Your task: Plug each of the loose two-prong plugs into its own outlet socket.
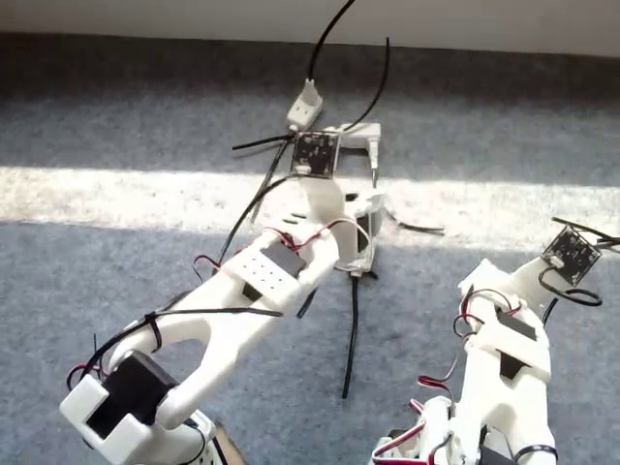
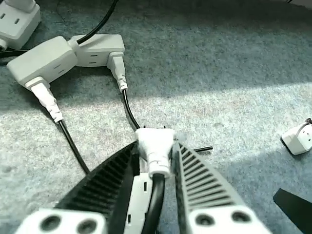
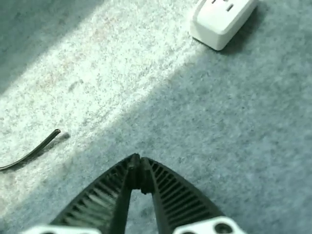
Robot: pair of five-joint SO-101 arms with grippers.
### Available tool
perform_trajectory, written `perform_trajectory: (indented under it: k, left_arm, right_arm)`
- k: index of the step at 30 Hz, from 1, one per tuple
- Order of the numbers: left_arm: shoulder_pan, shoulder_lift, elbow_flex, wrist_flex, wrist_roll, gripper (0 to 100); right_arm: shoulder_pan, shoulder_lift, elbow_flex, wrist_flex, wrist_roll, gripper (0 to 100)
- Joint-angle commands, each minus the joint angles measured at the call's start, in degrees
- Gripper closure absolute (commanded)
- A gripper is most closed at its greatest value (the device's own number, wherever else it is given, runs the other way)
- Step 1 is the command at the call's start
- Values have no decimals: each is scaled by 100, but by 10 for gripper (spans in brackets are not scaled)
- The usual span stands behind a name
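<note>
Step in hand, by judgement: carry the held plug to a free socket and seat it.

- Noted left gripper (image 2: 156,148) at far centre of the surface (image 2: 234,73), jaws clamped on the body of a white two-prong plug (image 2: 155,139), with prongs pointing away from the wrist and black cord (image 2: 155,204) running back between the fingers.
- Noted right gripper (image 3: 140,171) low over bare surface at near right, jaws together on nothing.
- Counted first outlet block (image 2: 46,57) and second outlet block (image 2: 97,48) just beyond the held plug, each already carrying a white plug.
- Spotted third outlet block (image 2: 17,17) farther off, with bare slots facing up.
- Spotted small outlet block (image 2: 297,139) well apart on the other side. Cannot read its slots.

To do it well:
- Keep the present grip and avoid re-grasping.
- Pick the bare-slotted block.
- Turn the wrist until both prongs sit parallel to the slot pair, then drive straight along the socket axis, not at a slant.
- Expect the loose block to slide under the push, so brace it from behind with the idle right gripper.
- Route clear of the two seated cords.
- Press until no prong metal shows.
</note>
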Motion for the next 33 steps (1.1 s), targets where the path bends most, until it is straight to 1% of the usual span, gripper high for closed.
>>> perform_trajectory:
  k: [1, 3, 7, 10, 13, 21, 24, 30, 33]
  left_arm:
    - [312, -40, -22, -53, 35, 992]
    - [259, -40, -145, 281, 35, 992]
    - [-119, 13, -857, 1837, 18, 992]
    - [-268, 13, -1560, 2875, 18, 993]
    - [-242, 13, -1991, 3473, 9, 993]
    - [180, 22, -2396, 4105, 9, 993]
    - [286, 31, -2431, 4097, 9, 993]
    - [277, 75, -2422, 4088, 9, 993]
    - [259, 567, -2615, 4079, 9, 993]
  right_arm:
    - [127, -84, -48, -119, -44, 992]
    - [92, -84, -48, -119, -44, 992]
    - [75, -75, -48, -119, -44, 992]
    - [75, -75, -57, -119, -44, 992]
    - [75, -75, -57, -119, -44, 992]
    - [75, -75, -48, -119, -35, 992]
    - [75, -75, -48, -119, -35, 992]
    - [75, -75, -48, -119, -35, 992]
    - [75, -75, -40, -119, -35, 992]
